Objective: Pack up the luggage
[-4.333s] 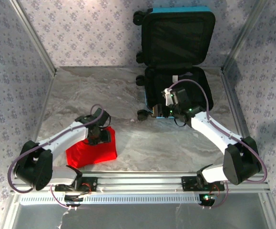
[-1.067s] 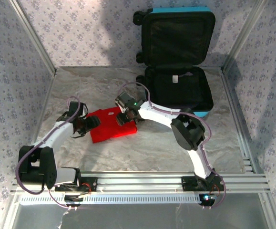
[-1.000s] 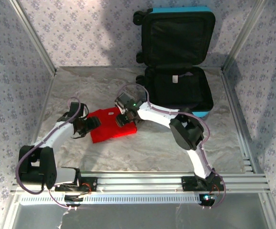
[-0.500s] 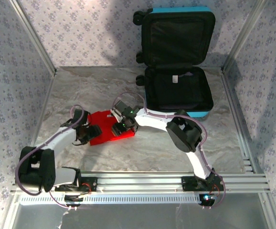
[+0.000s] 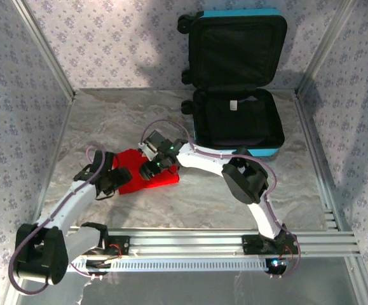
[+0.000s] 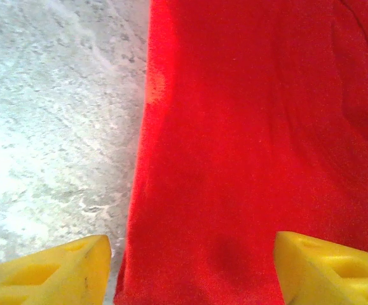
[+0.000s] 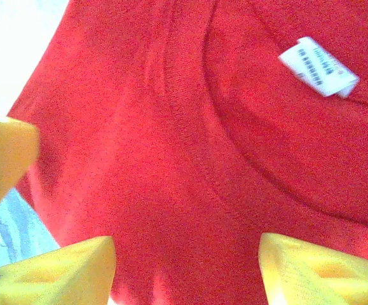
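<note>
Jaws spread, the left gripper [image 5: 114, 180] and the right gripper [image 5: 150, 168] hang close together over a folded red garment [image 5: 161, 182] on the marble table [image 5: 101, 121], neither one clamping anything. The left gripper sits at the garment's 9 o'clock edge and the right gripper toward its 12 o'clock side, its arm reaching across from 4 o'clock.

In the left wrist view, the yellow fingers [image 6: 50, 273] stand at 7 and 5 o'clock of the frame. The garment's edge runs from 12 to 6 o'clock between them, so one finger is over bare marble and the other over red cloth. Whether the tips touch the fabric cannot be told.

In the right wrist view, the fingers [image 7: 56, 270] again stand wide at 7 and 5 o'clock with red cloth between them. A curved neckline seam crosses the frame, and a white label [image 7: 318, 67] lies at 2 o'clock. A blurred yellow block at 9 o'clock is too soft to identify.

The luggage [image 5: 267, 152] lies open at 1 o'clock on the table, apart from the garment. Its turquoise lower half is flat, with the black lining showing. Its lid stands upright against the flower-patterned back wall [image 5: 107, 44], and its black wheels [image 5: 187, 107] face 9 o'clock.
</note>
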Controlling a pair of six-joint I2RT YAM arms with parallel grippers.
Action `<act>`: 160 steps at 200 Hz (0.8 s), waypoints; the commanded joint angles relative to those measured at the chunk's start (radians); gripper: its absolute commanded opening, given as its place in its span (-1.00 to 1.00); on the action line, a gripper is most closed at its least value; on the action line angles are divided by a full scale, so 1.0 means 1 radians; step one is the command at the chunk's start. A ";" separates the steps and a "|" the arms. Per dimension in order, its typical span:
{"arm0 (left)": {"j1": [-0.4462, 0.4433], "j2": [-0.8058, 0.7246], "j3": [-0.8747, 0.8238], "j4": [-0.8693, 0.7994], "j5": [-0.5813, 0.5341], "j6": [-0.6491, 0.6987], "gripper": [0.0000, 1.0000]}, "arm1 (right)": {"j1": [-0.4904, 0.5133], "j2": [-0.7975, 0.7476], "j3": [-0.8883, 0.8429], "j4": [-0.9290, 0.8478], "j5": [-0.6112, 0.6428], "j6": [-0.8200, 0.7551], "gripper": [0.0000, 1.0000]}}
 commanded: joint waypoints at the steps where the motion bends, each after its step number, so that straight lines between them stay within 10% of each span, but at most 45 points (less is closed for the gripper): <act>1: -0.004 -0.031 0.020 -0.073 -0.041 0.001 0.38 | -0.028 -0.035 0.015 -0.034 0.022 -0.015 0.26; 160: 0.026 0.182 0.126 0.045 0.040 0.104 0.44 | -0.080 -0.109 -0.113 -0.036 0.250 0.153 0.37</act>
